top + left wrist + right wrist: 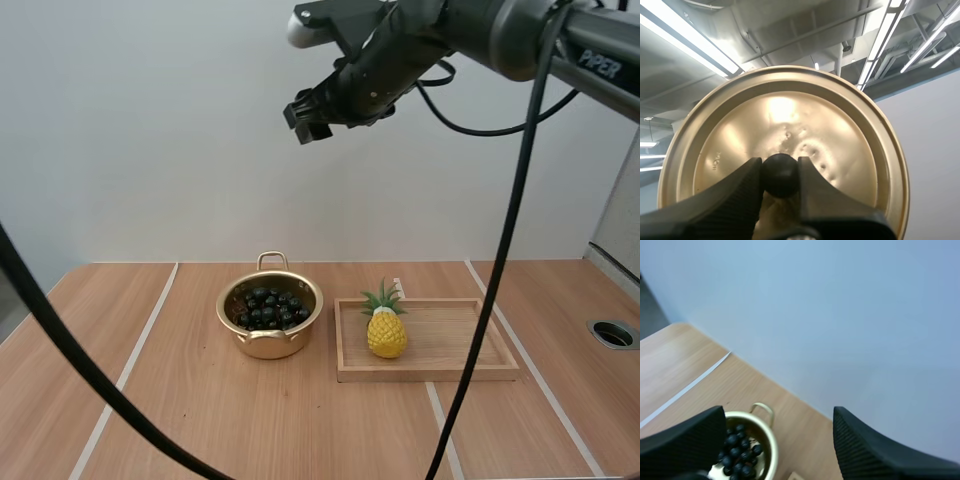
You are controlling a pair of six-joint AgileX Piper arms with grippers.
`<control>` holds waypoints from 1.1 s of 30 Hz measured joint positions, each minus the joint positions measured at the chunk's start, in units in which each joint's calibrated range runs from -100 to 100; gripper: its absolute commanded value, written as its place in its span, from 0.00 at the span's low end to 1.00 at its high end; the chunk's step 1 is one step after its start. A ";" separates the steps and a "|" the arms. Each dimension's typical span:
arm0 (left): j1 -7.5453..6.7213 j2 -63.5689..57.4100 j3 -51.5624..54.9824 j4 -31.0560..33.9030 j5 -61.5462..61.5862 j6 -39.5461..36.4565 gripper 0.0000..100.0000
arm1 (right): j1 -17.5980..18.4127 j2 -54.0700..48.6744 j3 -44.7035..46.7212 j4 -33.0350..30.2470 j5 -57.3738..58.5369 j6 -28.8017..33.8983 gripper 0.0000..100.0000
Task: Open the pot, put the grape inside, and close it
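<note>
Our left gripper (780,172) is clamped on the black knob (780,177) of the gold lid (790,115), one finger on each side. The lid's disc stands up behind the fingers, which hide its lowest edge. We cannot tell from here how high it hangs over the table.

Our right gripper (776,415) holds nothing, its two ribbed fingers standing well apart. Between them, far below, sits the uncovered pot (770,440) with the dark grapes (740,450) inside. Its near side is cut off at the edge of the view.

From the high view that gripper reads as a dark clump at the end of the right arm (480,35), the fingers hard to tell apart. The arm reaches in from the right, raised high above the table (180,400), its gripper pointing down and leftward. This view also gives the layout. The pot stands mid-table with one loop handle toward the back and one toward us. Near its right side, not touching, lies a wooden tray (460,340) with a toy pineapple (386,335) on its left part. We cannot say whether the fruit is upright or lying.
</note>
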 measured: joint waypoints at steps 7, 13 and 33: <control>0.00 2.41 0.00 0.44 2.72 -0.32 0.00 | -5.61 -7.11 -0.43 -0.70 -5.06 0.41 1.00; 0.00 4.81 0.00 0.74 8.05 -1.39 0.00 | -9.65 -12.27 -0.35 -1.69 -8.76 2.69 1.00; 0.00 10.89 19.51 -3.82 27.17 -2.95 0.00 | -12.46 -19.46 -0.35 -2.86 -7.43 7.13 1.00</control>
